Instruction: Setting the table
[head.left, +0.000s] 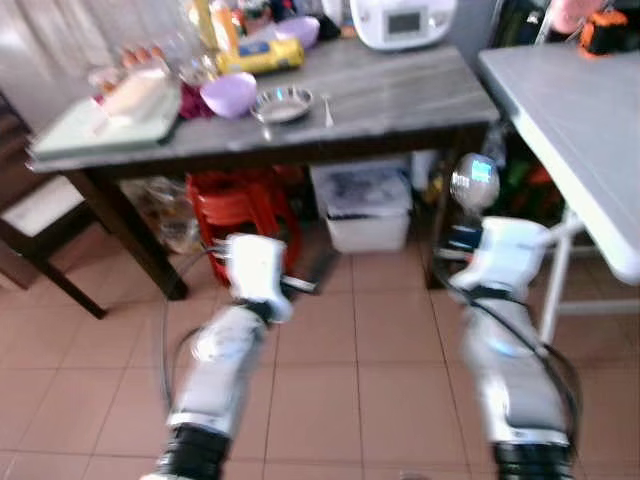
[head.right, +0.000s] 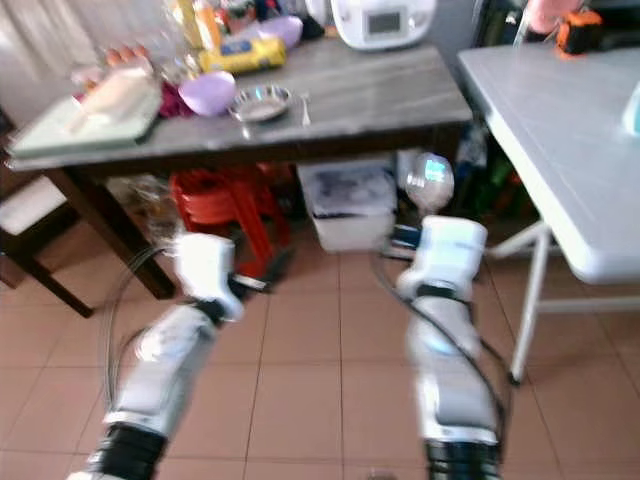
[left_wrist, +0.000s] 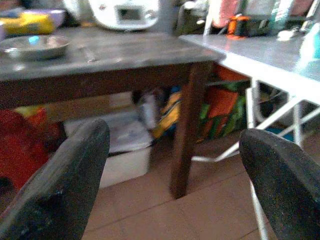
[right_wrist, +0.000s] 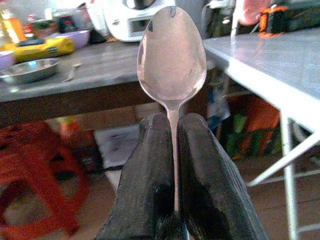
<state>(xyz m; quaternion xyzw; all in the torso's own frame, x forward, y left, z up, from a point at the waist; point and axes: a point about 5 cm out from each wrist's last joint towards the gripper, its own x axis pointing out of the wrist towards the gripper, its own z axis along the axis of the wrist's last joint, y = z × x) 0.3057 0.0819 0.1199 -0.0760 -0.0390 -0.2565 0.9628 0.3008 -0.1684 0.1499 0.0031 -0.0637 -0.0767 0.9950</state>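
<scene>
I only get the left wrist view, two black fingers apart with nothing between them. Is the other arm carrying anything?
Observer: Yes. The right gripper is shut on a metal spoon, bowl pointing up.
Operator: Anything beside that steel dish on the dark table?
Observer: A purple bowl sits right next to the steel dish.
Operator: Is there more past that bowl?
Observer: A pale green tray lies at that end of the dark table.
</scene>
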